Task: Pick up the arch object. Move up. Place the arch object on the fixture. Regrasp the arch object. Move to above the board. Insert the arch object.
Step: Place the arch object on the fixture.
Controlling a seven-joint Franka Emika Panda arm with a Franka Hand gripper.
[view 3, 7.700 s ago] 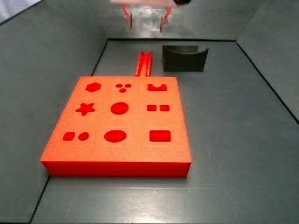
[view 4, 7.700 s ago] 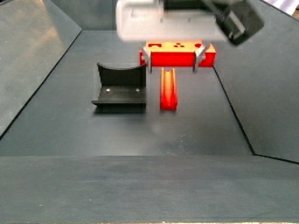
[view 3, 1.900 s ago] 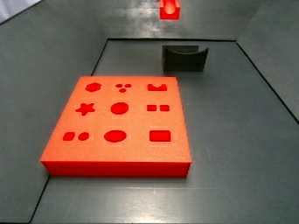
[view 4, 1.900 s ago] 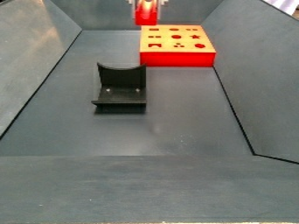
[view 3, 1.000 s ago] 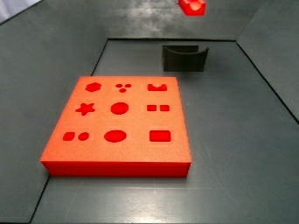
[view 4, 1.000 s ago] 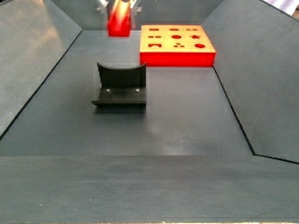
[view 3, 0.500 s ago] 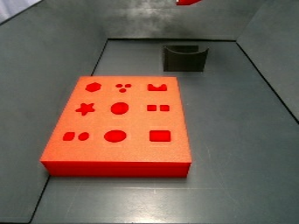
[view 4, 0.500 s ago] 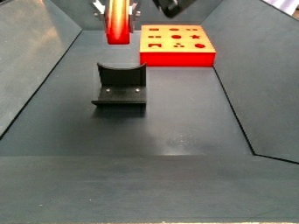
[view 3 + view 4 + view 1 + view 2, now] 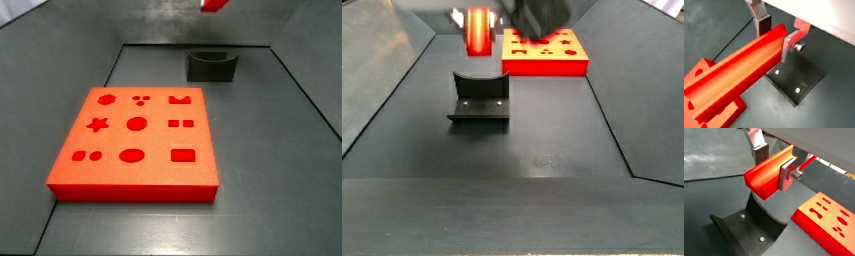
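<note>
Since the earliest frames the arch object [image 9: 478, 30] has left the floor beside the board and now hangs in the air above the fixture [image 9: 478, 98]. In both wrist views the bar sits clamped between the two silver plates of the gripper [image 9: 774, 164], dark pads pressed to its side walls, groove side up. In a wrist view the fixture's base plate [image 9: 796, 81] lies directly under the bar, well apart from it. In a side view only the bar's lower tip [image 9: 213, 5] shows at the frame edge, above the fixture [image 9: 211, 66]. The board [image 9: 134, 141] rests flat on the dark floor, cut-outs all empty, off to the side of the fixture; it also shows in a wrist view [image 9: 828, 224].

Step in hand, by my reading: transit toward placing on the fixture; pick-up and lift done. Next move calls for a straight descent so the bar seats in the scooped notch, then release. Bar's tilt relative to the notch cannot be judged from these views.
</note>
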